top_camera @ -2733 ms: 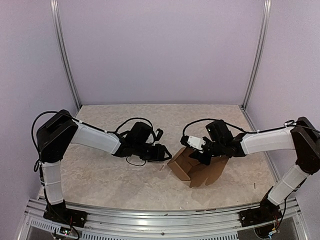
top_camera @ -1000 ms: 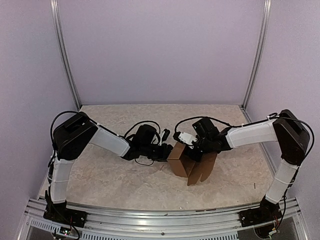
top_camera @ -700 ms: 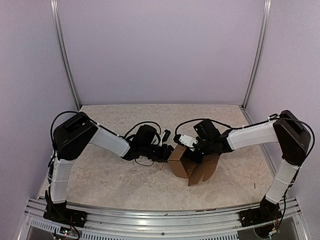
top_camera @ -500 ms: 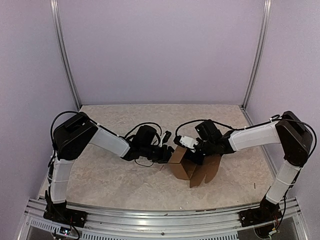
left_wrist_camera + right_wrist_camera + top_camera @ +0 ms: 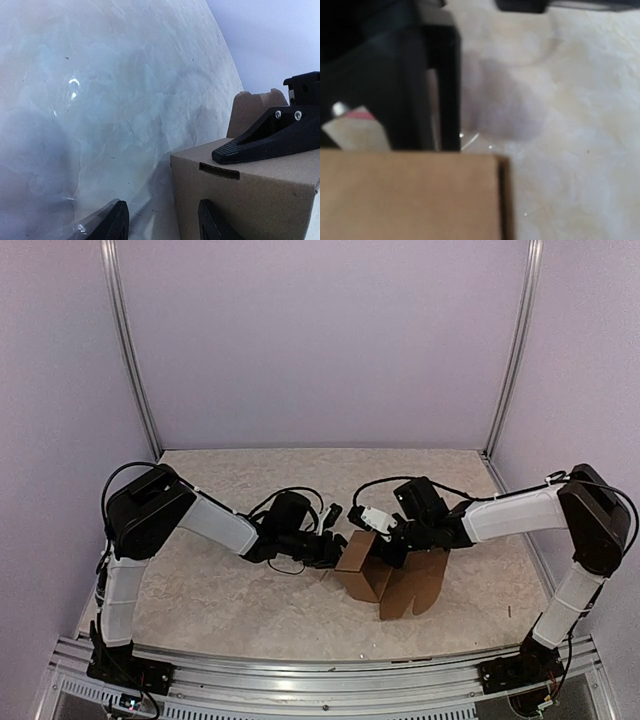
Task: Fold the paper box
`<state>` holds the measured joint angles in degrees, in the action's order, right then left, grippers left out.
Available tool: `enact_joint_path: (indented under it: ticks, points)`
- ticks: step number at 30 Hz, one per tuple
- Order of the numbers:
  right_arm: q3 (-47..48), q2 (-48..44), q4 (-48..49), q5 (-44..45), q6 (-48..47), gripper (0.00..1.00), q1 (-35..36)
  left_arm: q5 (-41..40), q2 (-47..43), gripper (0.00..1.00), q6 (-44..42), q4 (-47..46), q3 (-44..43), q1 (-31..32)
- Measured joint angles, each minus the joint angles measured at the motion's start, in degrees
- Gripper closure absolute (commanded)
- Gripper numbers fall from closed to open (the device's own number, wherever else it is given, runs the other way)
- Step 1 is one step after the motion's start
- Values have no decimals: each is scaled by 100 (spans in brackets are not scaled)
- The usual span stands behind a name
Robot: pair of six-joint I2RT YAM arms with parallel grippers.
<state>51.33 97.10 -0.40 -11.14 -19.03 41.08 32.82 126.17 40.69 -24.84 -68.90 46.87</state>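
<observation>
The top view looks down from high behind the near edge onto the whole table [image 5: 200,590], facing the back wall [image 5: 320,340]. The left wrist view sits low and close, looking along the tabletop at one side of the box [image 5: 240,200]. The right wrist view is even closer, blurred, over a box edge. All three share the box.

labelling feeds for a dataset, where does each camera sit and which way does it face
top external: above and behind the bases, looking down on the table; shows both arms, left gripper and right gripper at the paper box.
left wrist: low, facing along the table at the box; own fingertips at the bottom.
right wrist: close against the box, blurred; a black gripper part above.
shared: the box, in all three.
</observation>
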Motion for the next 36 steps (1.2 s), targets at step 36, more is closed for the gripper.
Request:
enact_joint_path:
  ticks: [36]
  points:
    - [625,638,-85,1449,1777,84,155,-275,87,55,466,85,-210,-109]
